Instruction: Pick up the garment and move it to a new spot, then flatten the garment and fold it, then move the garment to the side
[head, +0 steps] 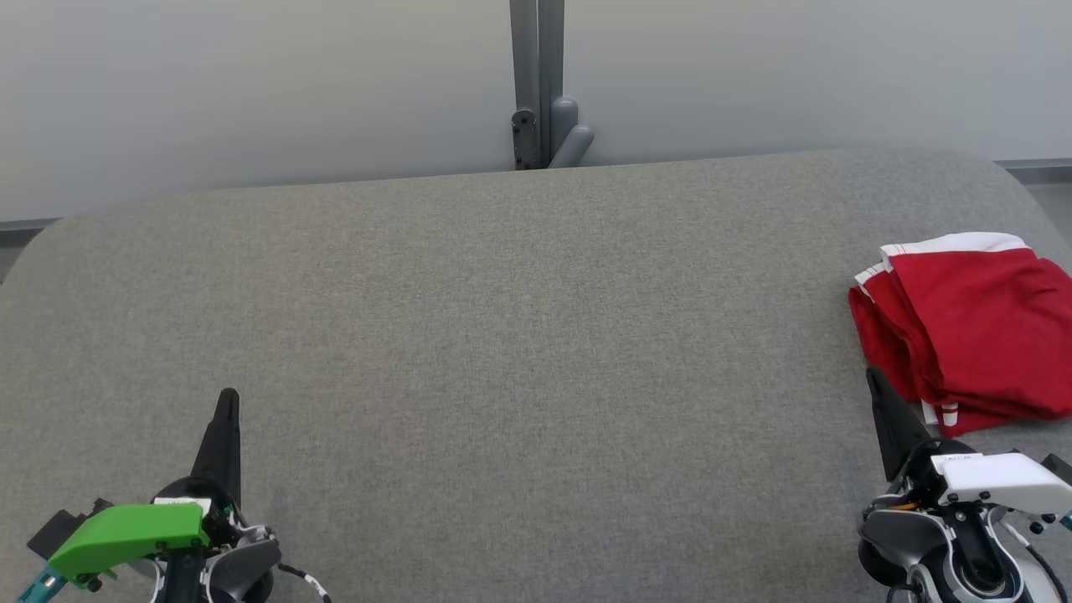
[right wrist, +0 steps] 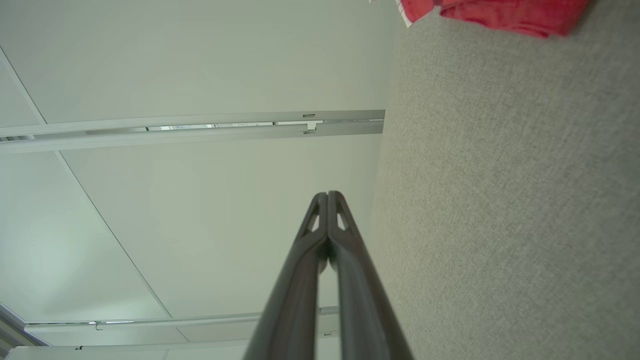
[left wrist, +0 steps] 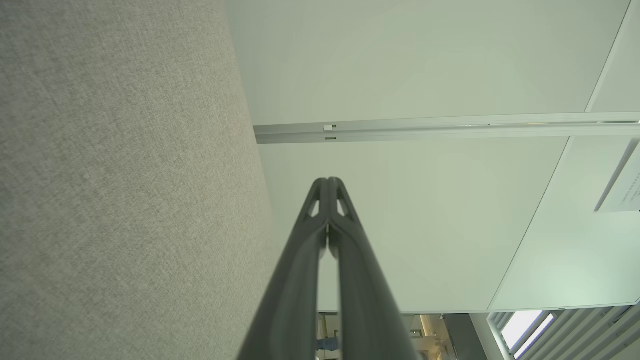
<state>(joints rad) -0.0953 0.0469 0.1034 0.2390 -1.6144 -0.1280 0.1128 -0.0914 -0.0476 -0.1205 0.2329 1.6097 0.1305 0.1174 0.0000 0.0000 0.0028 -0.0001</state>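
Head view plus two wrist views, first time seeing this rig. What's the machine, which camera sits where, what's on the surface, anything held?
It is a wheeled robot with two arms, each ending in a gripper with two long dark fingers. The wide picture comes from a camera on its head, looking down at a grey fabric surface. There the left gripper, green part at its base, sits lower left; the right gripper, white part, lower right. The other two pictures come from a camera on each wrist, looking along that arm's own fingers. A red garment with white trim lies folded near the surface's right edge, close by the right gripper. Both grippers are shut, fingers pressed together, and hold nothing.
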